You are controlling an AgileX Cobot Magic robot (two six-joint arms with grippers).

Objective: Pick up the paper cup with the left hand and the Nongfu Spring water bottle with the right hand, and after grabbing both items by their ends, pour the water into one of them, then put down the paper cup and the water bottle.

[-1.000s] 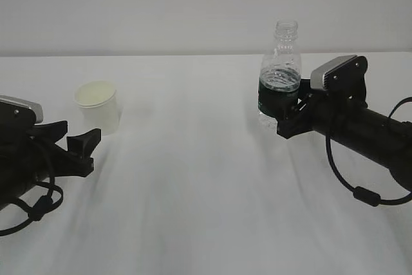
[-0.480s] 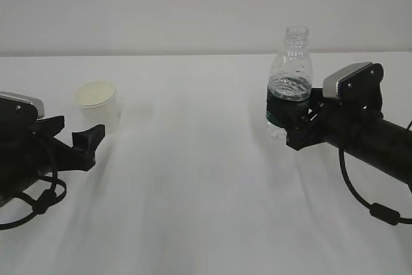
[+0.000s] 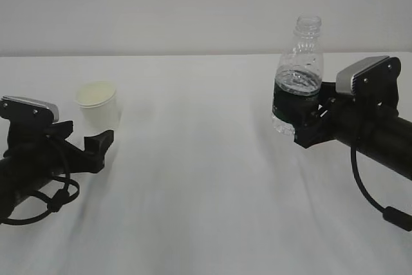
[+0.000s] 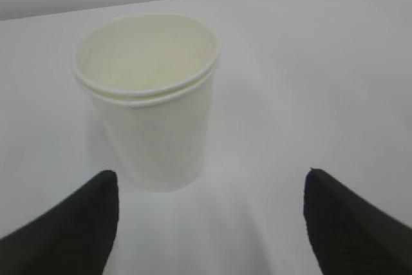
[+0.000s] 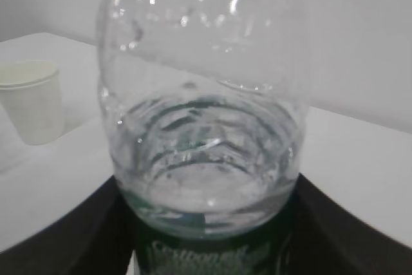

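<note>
Our left hand [image 4: 209,217] spread wide, holding nothing, just short of the paper cup [image 4: 149,104] upright on the surface [image 3: 206,185] | our right hand [image 3: 302,123] clamped round the Nongfu Spring water bottle [image 3: 297,75], upright, raised off the surface, water [image 5: 206,185] inside.

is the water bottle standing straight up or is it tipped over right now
Upright. The Nongfu Spring water bottle is held in the right pincer, its capless neck pointing straight up, water level flat across it.
</note>
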